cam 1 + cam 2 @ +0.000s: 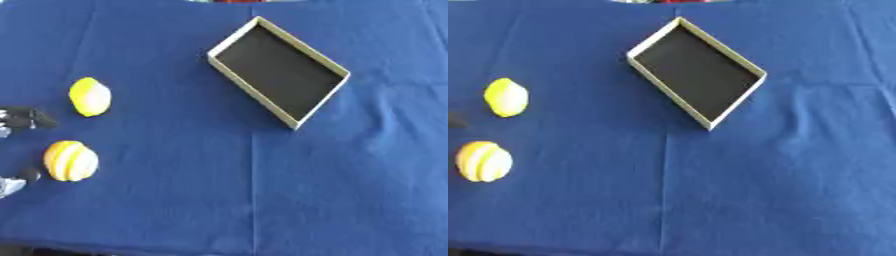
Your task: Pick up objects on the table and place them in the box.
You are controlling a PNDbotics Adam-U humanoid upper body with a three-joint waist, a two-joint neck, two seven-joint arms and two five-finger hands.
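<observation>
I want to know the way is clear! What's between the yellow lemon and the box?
Only bare blue tablecloth lies between the lemon and the box, in both eye views.

Yellow lemon (90, 96), orange-striped fruit (71, 160), black-lined box (240, 85), blue cloth (219, 190).

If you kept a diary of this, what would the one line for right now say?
left hand at left edge, holding nothing | lemon and striped yellow fruit on blue cloth | box empty | right hand unseen
</observation>
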